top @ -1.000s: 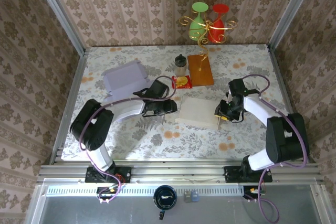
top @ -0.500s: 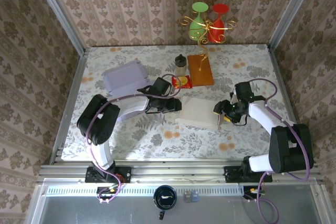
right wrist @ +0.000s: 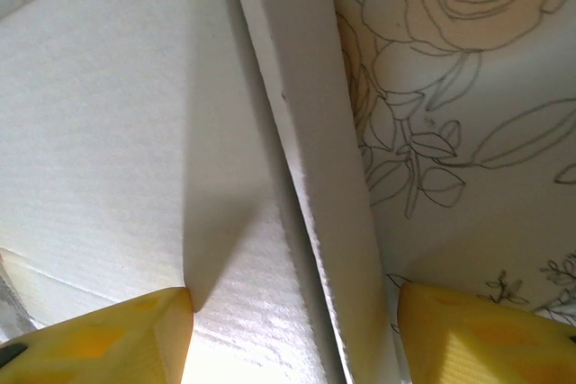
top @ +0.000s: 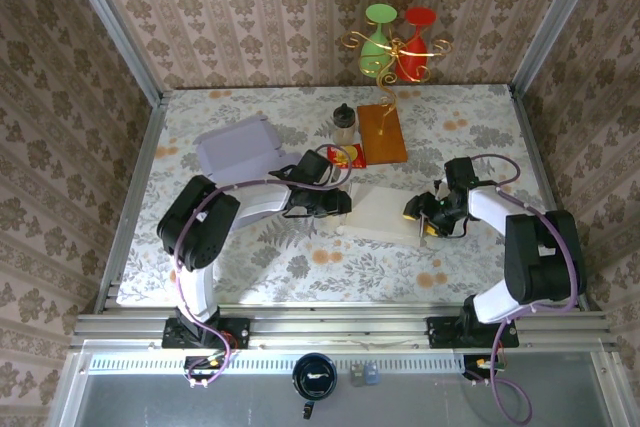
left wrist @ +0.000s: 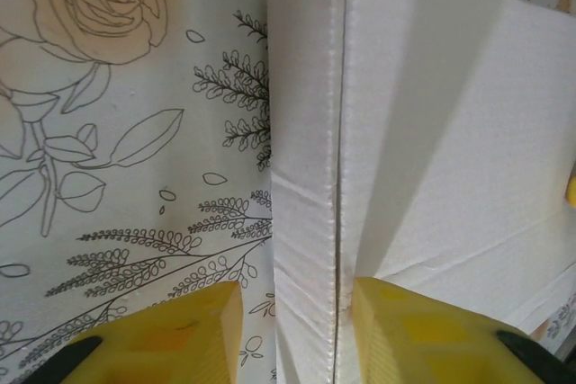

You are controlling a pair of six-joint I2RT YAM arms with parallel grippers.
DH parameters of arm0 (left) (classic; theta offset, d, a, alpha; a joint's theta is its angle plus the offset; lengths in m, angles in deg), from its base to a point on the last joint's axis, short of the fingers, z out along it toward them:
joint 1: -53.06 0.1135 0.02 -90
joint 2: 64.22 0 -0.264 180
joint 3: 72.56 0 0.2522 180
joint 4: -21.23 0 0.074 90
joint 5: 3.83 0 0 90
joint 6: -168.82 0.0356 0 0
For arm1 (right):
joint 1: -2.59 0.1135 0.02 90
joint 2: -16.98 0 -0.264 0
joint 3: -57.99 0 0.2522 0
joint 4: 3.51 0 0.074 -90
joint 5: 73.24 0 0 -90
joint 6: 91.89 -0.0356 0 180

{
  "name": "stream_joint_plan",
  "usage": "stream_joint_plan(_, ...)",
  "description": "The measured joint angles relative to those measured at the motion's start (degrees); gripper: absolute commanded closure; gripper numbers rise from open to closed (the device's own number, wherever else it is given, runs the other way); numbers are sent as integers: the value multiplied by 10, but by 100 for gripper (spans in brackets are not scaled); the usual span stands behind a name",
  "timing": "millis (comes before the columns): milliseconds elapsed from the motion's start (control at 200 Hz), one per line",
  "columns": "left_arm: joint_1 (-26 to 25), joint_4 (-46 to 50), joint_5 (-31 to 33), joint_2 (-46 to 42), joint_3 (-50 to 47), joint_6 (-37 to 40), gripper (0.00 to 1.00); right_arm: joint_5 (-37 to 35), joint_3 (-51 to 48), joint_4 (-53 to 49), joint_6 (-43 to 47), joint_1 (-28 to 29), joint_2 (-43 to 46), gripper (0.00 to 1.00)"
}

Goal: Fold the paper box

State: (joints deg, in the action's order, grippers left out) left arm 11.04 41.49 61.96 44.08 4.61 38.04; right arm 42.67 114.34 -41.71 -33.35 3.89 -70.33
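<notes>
Step in hand: getting the side walls up on the white paper box. It lies flat mid-bench, a bit right of centre, just near of the red snack packet. The left pincer is at the box's left edge and the right pincer at its right edge, both arms reaching in low over the floral bench.

Left wrist view: the left side flap is creased up along its score line and stands betw. the two yellow fingers, one on the bench side, the other over the main panel. Jaws are apart, straddling the flap w/o pinching it; a sliver of gap shows on the outer side.

Right wrist view: same setup. The right side flap is tilted up betw. the right fingers, which are spread wide w/ room to spare and grip nothing.

Judgement: early in the fold. Only these two flaps look lifted, the main panel is flat, and there's no box shape yet. Next move prob. calls for each pincer to nip or push its flap to upright, both sides approx. together so the sheet doesn't slide. Thin card likely springs back if let go too soon. The lilac box at far left is well apart, so no obstacle.
</notes>
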Motion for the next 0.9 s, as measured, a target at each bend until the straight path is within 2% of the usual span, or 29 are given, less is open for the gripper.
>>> stream_joint_plan(370, 5, -79, -16, -1, -33, -39, 88, 29, -9, 29, 0, -4, -5, 36)
stream_joint_plan(900, 14, -131, -22, -13, -69, -51, 94, 71, -45, 89, -12, -6, 34, 28)
